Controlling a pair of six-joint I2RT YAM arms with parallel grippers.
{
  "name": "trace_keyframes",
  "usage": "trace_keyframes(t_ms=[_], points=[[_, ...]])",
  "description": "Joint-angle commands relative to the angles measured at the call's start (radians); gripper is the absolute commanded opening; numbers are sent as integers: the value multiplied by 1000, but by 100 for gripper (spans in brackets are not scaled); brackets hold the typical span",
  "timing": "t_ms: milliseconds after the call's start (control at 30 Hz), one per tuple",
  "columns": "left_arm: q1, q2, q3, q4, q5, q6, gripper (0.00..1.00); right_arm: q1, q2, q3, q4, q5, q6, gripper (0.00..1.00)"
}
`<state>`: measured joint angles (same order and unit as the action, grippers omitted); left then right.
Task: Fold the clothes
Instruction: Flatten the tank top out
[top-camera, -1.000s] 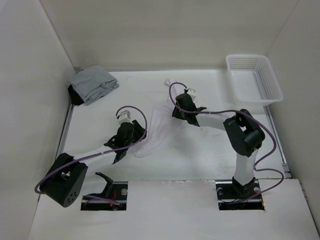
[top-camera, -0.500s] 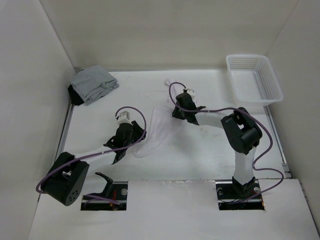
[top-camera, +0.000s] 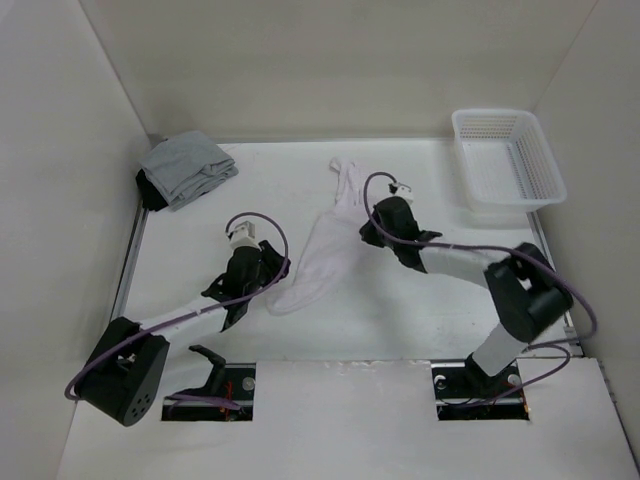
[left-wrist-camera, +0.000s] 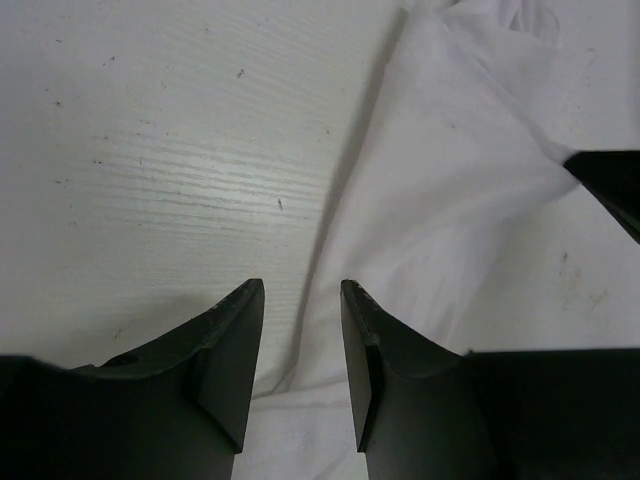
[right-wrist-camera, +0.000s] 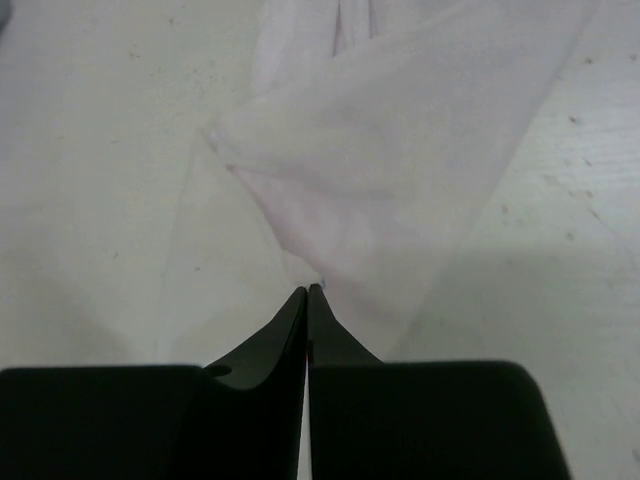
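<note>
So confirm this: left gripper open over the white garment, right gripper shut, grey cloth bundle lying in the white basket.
Wrong on one point. The grey cloth bundle lies in the far left corner, not in the white basket at the far right; the top external view shows it. The left gripper is open over the white garment and the right gripper is shut.

Gap of my left fingers (left-wrist-camera: 230, 345): open; the edge of the clothes (top-camera: 322, 250) runs through it, with bare desk (top-camera: 430, 310) to its left.
My right fingers (right-wrist-camera: 288, 340): pressed together on the clothes' edge, no room between them.
Far left corner: blocked by the grey bundle (top-camera: 186, 168).
Far right corner: blocked by the basket (top-camera: 461, 160).
Near middle: bare desk, free to pass.
Sides and back: walls (top-camera: 330, 70) close me in.
</note>
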<state>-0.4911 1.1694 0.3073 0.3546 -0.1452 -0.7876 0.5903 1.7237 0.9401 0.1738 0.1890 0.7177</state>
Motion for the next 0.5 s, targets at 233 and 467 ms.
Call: trace_keyframes(t_ms=[233, 467], points=[[-59, -24, 30, -39, -5, 33, 36, 186, -800, -538, -282, 176, 380, 0], [-154, 127, 153, -29, -28, 94, 42, 357, -1246, -564, -891, 407, 712, 0]])
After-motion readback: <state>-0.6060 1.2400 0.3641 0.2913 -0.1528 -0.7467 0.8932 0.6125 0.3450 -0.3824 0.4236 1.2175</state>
